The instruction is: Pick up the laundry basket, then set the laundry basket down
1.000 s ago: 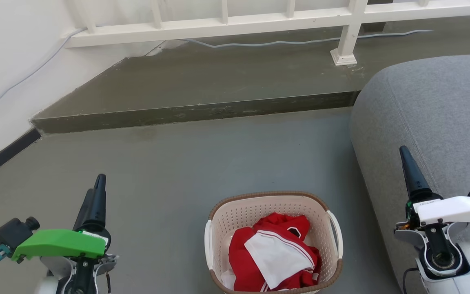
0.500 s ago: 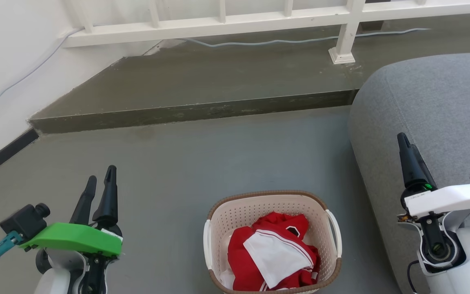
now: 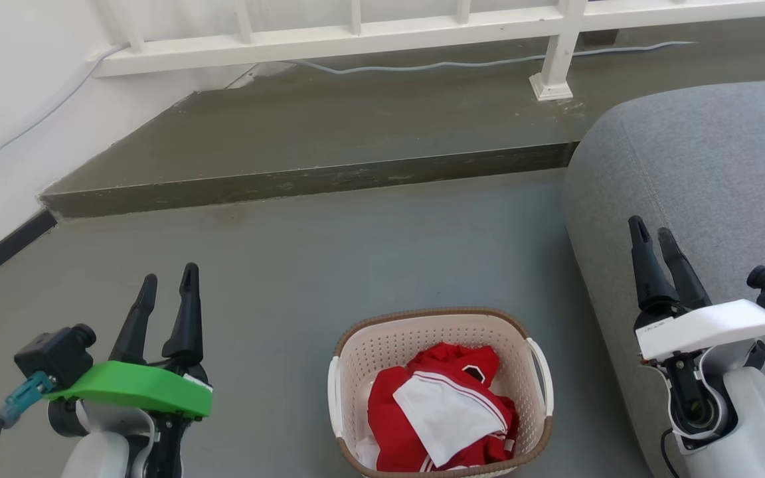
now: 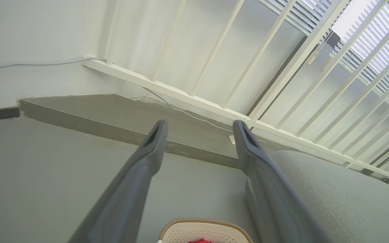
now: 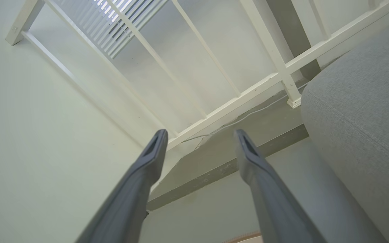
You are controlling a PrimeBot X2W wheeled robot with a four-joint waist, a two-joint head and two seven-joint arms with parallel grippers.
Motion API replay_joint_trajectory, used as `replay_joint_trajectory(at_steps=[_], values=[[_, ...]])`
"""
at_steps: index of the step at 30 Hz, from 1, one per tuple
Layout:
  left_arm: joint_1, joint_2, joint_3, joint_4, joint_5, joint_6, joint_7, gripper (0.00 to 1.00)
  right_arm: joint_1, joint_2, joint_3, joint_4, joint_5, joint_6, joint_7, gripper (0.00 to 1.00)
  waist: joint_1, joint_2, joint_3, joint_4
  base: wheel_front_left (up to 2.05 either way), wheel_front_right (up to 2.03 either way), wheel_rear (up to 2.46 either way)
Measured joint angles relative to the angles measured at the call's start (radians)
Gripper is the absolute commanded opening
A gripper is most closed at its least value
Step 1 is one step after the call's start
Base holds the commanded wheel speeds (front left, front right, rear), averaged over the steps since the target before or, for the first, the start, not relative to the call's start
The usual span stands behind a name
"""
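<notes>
Laundry basket (image 3: 382,346) upright, mouth up; handles (image 3: 334,393) L/R.

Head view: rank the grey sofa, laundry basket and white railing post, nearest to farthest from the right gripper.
1. The grey sofa, just beside the right gripper.
2. The laundry basket, on the floor to its left.
3. The white railing post, far ahead on the raised step.

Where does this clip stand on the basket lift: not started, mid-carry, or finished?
Nothing looks done yet: the laundry basket sits on the floor, its white handles ungripped. In hand: the left gripper and right gripper hover open on either side of it. Left: grasp, lift, set down.
</notes>
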Motion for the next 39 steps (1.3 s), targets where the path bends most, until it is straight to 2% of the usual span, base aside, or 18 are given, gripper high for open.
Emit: replay_joint_trajectory(at_steps=[25,39], values=[[0.000,-0.010,-0.027,-0.040,0.317,-0.001,-0.088,1.00,-0.012,0.021,0.016,-0.002,-0.335,0.001,-0.092,1.00,-0.0001,0.0000,0.004,-0.013,0.00,0.00,0.00],[-0.001,-0.021,-0.019,-0.043,0.329,-0.001,-0.088,1.00,-0.021,0.031,0.009,0.010,-0.373,0.001,-0.097,1.00,-0.0001,0.0000,-0.001,-0.016,0.00,0.00,0.00]])
